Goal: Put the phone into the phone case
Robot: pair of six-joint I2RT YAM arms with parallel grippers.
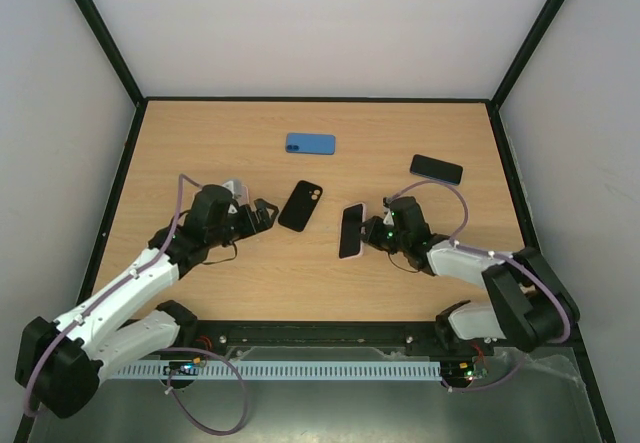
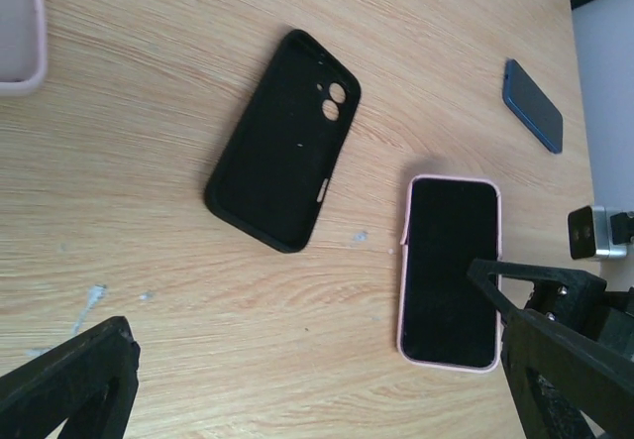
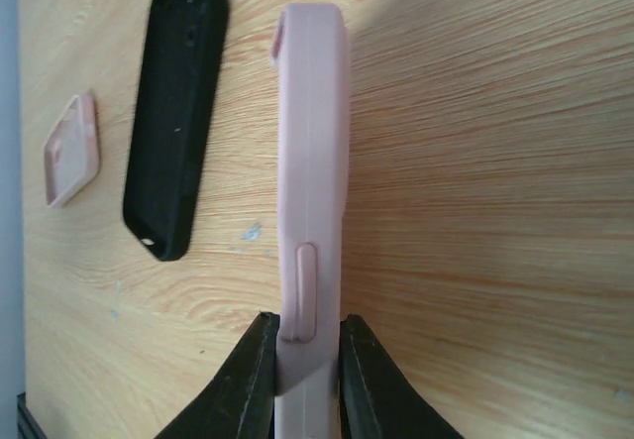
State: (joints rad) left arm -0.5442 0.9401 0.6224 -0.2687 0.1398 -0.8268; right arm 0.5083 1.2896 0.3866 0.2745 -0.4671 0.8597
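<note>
The phone, a black screen inside a pink case (image 2: 451, 271), is held tilted above the table, screen up. My right gripper (image 3: 305, 328) is shut on its right long edge, one finger on each face; the top view shows the phone (image 1: 352, 231) just left of that gripper (image 1: 372, 231). An empty black phone case (image 2: 282, 142) lies open side up to the left of it (image 1: 301, 206). The left gripper (image 2: 302, 310) stands open above bare wood, nothing between its fingers, just left of the black case (image 1: 262, 213).
A blue phone (image 1: 310, 143) lies farther back at the centre. A black phone (image 1: 436, 169) lies at the back right. A second pink case (image 3: 71, 150) rests by the left gripper. Black frame rails border the table.
</note>
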